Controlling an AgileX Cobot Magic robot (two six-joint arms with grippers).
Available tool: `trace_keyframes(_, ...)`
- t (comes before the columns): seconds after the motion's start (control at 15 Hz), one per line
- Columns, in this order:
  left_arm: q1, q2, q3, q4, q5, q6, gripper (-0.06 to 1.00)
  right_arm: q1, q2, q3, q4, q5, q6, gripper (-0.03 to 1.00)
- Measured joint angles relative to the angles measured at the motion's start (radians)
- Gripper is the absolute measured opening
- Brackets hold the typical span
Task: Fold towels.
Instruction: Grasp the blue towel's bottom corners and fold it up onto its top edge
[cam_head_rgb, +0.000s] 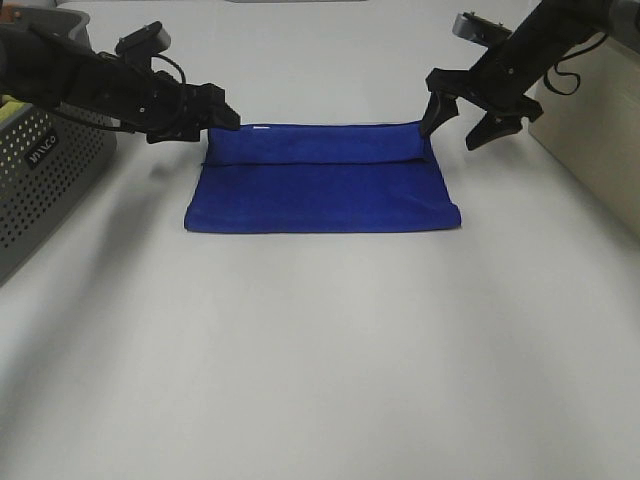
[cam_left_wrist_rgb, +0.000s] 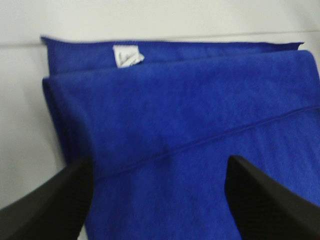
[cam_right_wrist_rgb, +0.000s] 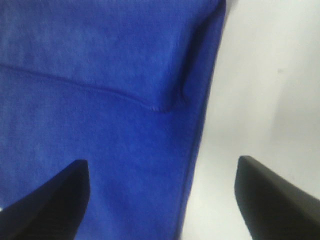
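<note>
Nearest, bare white table (cam_head_rgb: 320, 360) fills the lower frame. Mid-frame lies the blue towel (cam_head_rgb: 322, 190), folded flat, a flap doubled over its far part. Its small white tag (cam_left_wrist_rgb: 127, 55) sits at the far left corner; any print is blurred. The left gripper (cam_left_wrist_rgb: 159, 197) hovers there, fingers spread wide, holding nothing. The right gripper (cam_head_rgb: 462, 127) hangs at the far right corner, likewise spread wide and empty. The grey perforated basket (cam_head_rgb: 50, 170) at the left edge bears white lettering too small to read.
</note>
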Motion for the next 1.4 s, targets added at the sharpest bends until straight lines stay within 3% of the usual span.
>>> trace_keyframes(0.13,0.017,-0.007,0.0,0.18,0.101,-0.251,0.7,-0.025,0.0,0.0,-0.004,0.051,0.022,0.76)
trace_keyframes(0.27,0.01,-0.007,0.0,0.309,0.158,-0.367,0.7,-0.042,0.0,0.003,0.002,0.052,0.034,0.76)
trace_keyframes(0.93,-0.039,-0.005,-0.001,0.328,0.184,-0.502,0.69,-0.041,-0.01,0.204,0.077,0.04,0.04,0.76)
trace_keyframes(1.2,-0.065,0.022,-0.006,0.327,0.205,-0.526,0.65,0.022,-0.013,0.214,0.077,0.024,0.025,0.75)
trace_keyframes(1.4,-0.077,0.03,-0.011,0.327,0.205,-0.545,0.62,0.053,-0.013,0.221,0.069,0.02,0.042,0.62)
